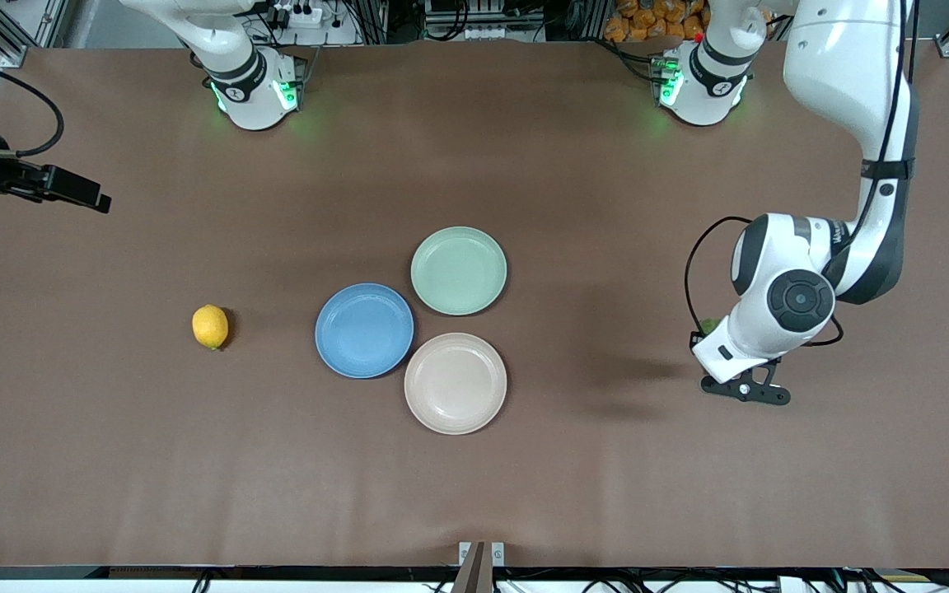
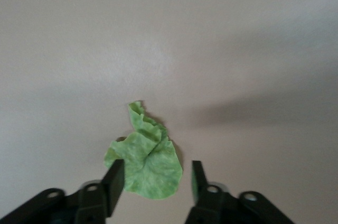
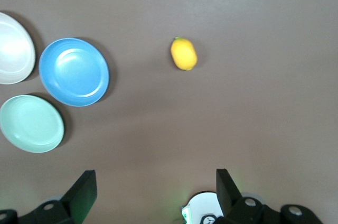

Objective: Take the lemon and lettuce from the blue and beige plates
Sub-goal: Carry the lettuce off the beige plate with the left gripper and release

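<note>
Three bare plates cluster mid-table: blue plate [image 1: 364,330], beige plate [image 1: 455,383], green plate [image 1: 459,270]. The lemon [image 1: 210,326] lies on the table toward the right arm's end. The left gripper [image 2: 153,180], fingers apart, hangs over the lettuce [image 2: 147,154] lying on the table. The right gripper [image 3: 156,187] waits high, fingers apart.

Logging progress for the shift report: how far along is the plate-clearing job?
Nearly done. All three plates, blue, beige and green, are bare. The lemon lies on the table. The left end effector stands open over the lettuce on the table. The right end effector waits open.
</note>
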Controlling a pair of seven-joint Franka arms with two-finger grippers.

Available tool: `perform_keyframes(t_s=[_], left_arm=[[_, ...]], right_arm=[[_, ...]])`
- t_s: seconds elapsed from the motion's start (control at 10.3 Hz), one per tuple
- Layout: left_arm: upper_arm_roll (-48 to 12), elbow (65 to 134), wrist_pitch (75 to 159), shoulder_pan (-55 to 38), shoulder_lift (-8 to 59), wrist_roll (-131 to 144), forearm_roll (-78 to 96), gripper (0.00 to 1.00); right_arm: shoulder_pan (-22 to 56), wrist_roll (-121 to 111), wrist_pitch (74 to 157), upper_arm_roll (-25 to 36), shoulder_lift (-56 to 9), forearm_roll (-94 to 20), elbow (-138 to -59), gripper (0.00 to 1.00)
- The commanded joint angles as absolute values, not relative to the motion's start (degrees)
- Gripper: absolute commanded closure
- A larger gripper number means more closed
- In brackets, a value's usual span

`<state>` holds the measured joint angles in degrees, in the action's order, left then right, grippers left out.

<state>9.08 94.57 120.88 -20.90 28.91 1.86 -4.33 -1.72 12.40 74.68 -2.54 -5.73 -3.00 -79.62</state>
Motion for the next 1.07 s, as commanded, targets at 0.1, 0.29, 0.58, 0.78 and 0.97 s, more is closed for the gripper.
perform_keyframes(t_s=[0.1,0.29,0.58,0.78,0.97], left_arm=[[8.5,87.6,106.4,-20.9,22.6,1.6,-3.3,0.00],[7.6,82.1,95.8,-20.8,20.1,1.7,-3.5,0.00],[7.8,82.2,89.2,-19.8,11.1,1.5,-3.2,0.00],[8.3,82.4,86.7,-19.7,6.8,1.6,-3.3,0.00],[8.3,83.2,83.8,-19.4,2.5,1.8,-3.2,0.00]], right_arm=[[-1.9,12.0,79.3,-2.9,-1.2,-1.5,-86.5,0.00],[-2.0,12.1,79.8,-2.9,-1.0,-1.7,-86.8,0.00],[-1.9,12.1,79.7,-3.2,-1.1,-1.8,-86.7,0.00],[-1.9,12.0,79.7,-3.2,-1.2,-1.8,-86.7,0.00],[-1.9,12.0,79.5,-3.2,-1.2,-1.8,-86.7,0.00]])
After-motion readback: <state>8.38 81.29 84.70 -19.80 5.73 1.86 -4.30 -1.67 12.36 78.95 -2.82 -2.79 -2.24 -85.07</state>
